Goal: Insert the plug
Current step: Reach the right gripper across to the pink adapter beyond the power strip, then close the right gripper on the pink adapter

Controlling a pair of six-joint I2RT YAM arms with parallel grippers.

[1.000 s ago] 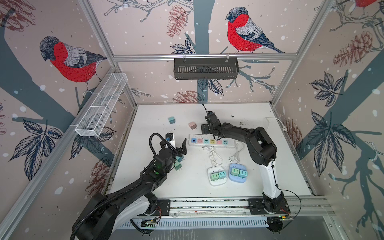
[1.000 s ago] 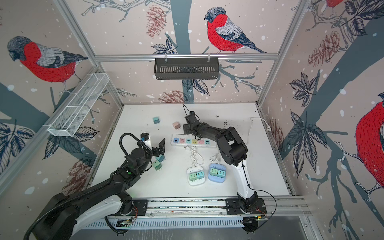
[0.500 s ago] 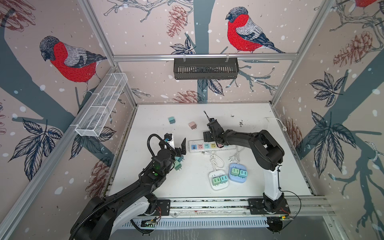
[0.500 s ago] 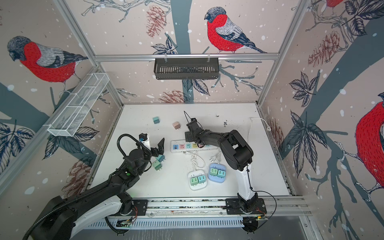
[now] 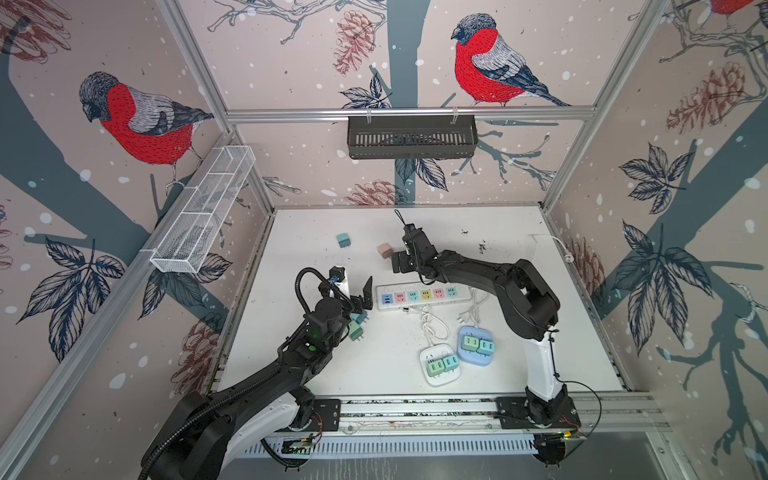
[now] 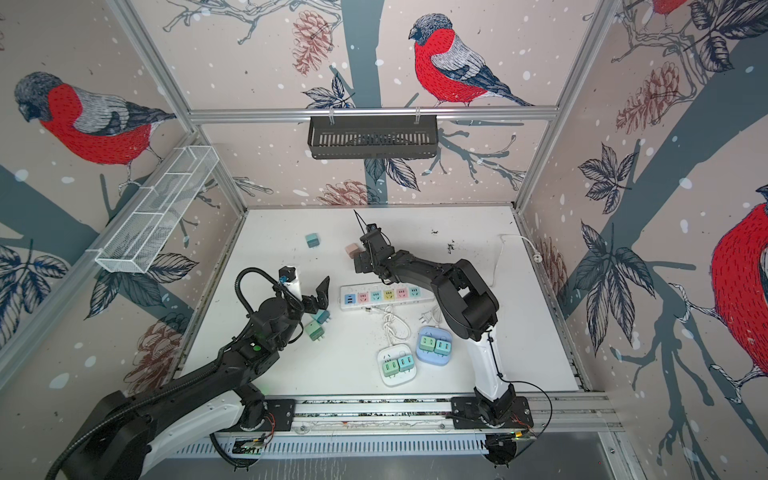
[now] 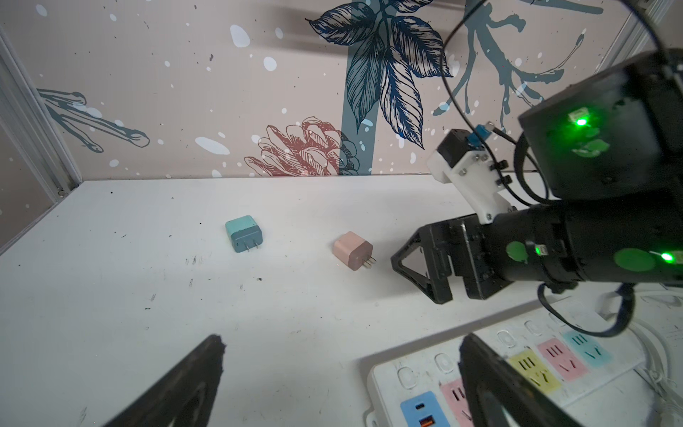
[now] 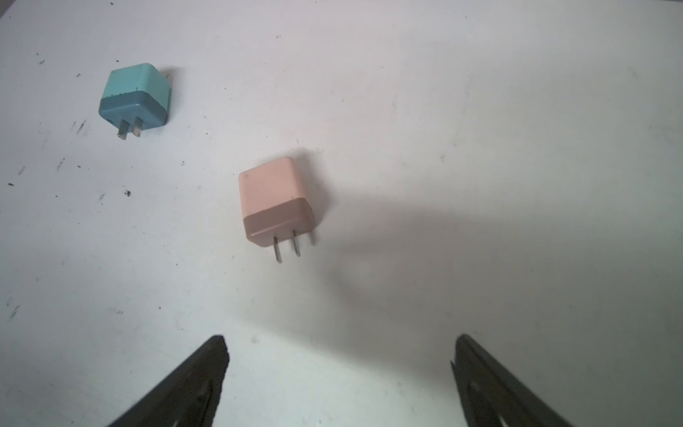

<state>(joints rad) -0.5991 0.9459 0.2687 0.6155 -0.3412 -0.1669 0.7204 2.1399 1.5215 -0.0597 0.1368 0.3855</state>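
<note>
The right hand (image 8: 340,339), spread and empty, sits nearest the pink plug (image 8: 275,201), whose prongs point back toward its jaws.

**Desk:** What lies at the centre of the table (image 5: 498,232)?
**Photographer:** The power strip (image 5: 422,296), set crosswise, left to right. Its cord (image 5: 432,326) loops just in front.
**Desk:** And behind it?
**Photographer:** Two loose plugs, well apart from the strip. The far-left plug (image 5: 343,240) sits toward the back. The nearer plug (image 5: 385,250) lies to its right, just beside the right gripper (image 5: 398,263), which hovers behind the strip.
**Desk:** At the strip's left end?
**Photographer:** The left gripper (image 7: 342,342) hangs there, with a pair of plugs (image 5: 355,331) on the table just beside its wrist.
**Desk:** Up front?
**Photographer:** Two socket blocks side by side, the left block (image 5: 440,378) and the right block (image 5: 473,358), each with two plugs seated in it.
</note>
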